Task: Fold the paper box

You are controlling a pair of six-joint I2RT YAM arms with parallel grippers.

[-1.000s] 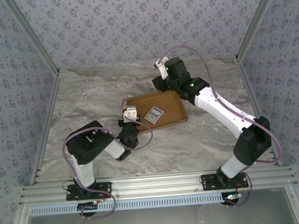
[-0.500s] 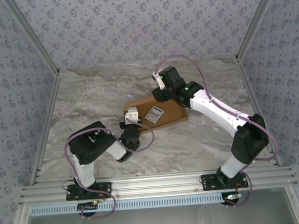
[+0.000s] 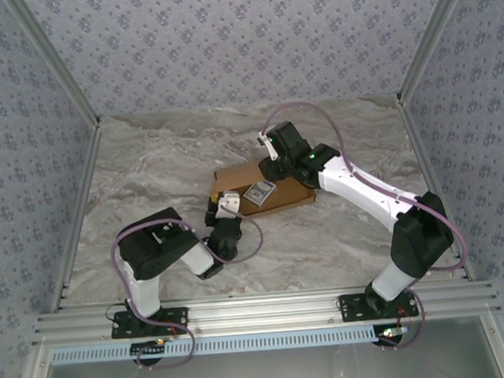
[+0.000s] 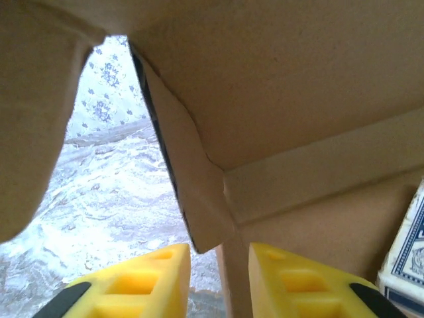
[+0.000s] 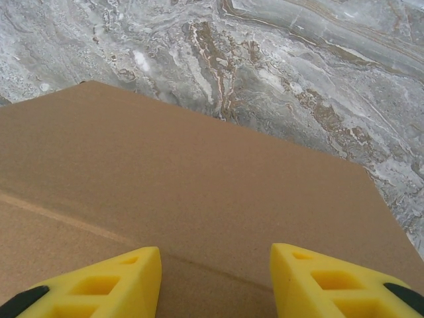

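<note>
Paper box [image 3: 287, 195], panel beneath right fingers [image 5: 99, 281]

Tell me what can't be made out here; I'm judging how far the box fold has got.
Top view: the right arm covers the far edge of the paper box.
Left wrist view: the picture's right edge cuts off the card.
Right wrist view: a cardboard panel hides the box's inside; whether the right gripper touches it is unclear.

Soft, even light throughout; the paper box [image 4: 298, 99] looks blurred up close.
</note>
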